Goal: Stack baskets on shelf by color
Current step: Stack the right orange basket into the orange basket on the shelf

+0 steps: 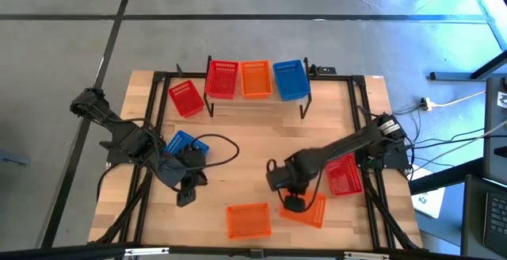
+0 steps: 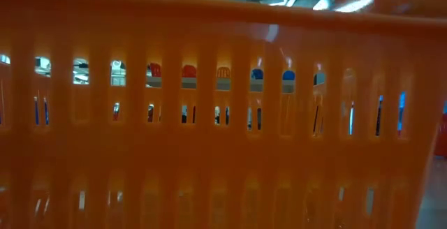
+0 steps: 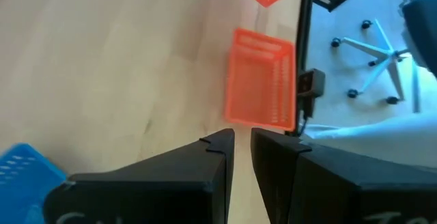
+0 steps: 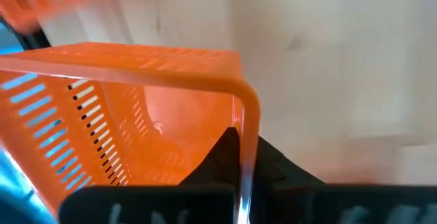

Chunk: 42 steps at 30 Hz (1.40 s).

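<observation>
Our right claw [image 1: 295, 202] has clamped the rim of an orange basket [image 1: 310, 210] near the surface's front edge — the shelf [image 1: 255, 101] lies straight toward the back edge; left claw [image 1: 187, 196] narrow, empty — farther off

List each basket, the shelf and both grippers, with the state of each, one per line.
Low wooden shelf with black legs: holds red, orange and blue baskets side by side.
Red plastic mesh basket: on table, left of shelf.
Blue basket: on table, beside left arm.
Orange basket: loose at front edge.
Second orange basket: rim gripped.
Second red basket: on table, at right.
Right gripper: shut on second orange basket.
Left gripper: slightly apart, holding nothing.
</observation>
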Available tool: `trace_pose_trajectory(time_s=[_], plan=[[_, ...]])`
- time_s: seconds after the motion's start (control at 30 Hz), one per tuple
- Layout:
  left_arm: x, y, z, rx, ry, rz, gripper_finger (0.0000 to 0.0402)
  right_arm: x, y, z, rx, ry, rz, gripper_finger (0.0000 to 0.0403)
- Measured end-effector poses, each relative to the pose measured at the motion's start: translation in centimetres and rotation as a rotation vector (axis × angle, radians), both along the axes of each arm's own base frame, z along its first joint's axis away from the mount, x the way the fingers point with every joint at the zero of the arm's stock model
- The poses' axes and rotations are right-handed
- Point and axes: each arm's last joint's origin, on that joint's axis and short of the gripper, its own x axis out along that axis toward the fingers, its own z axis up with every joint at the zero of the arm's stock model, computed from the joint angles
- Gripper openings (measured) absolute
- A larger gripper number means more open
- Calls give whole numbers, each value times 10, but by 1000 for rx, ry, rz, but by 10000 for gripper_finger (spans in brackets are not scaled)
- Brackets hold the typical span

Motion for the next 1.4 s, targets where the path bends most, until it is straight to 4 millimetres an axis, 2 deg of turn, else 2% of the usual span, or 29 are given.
trace_pose_trajectory(time_s=[0.17,0.4,0.57,0.73,0.87,0.97,1.03,1.17,1.4], plan=[[-3,5,4,61,-44,45,41,14,-26,63,-96,-142,-83,1],[-19,25,23,203,-184,109,41,26,-87,135,-135,-384,-321,1],[-27,48,34,277,-244,184,41,24,-141,165,-188,-500,-454,0],[-19,71,35,376,-228,237,41,20,-213,184,-198,-634,-636,0],[-14,90,36,422,-205,299,41,10,-277,190,-111,-734,-757,0],[-11,103,35,440,-186,328,41,-5,-318,182,-66,-730,-850,0],[-10,111,35,457,-175,357,41,-13,-338,175,-31,-714,-907,0],[-8,128,35,468,-156,436,41,-14,-362,158,67,-713,-916,0],[-8,141,35,490,-133,455,41,4,-379,127,97,-671,-894,0]])
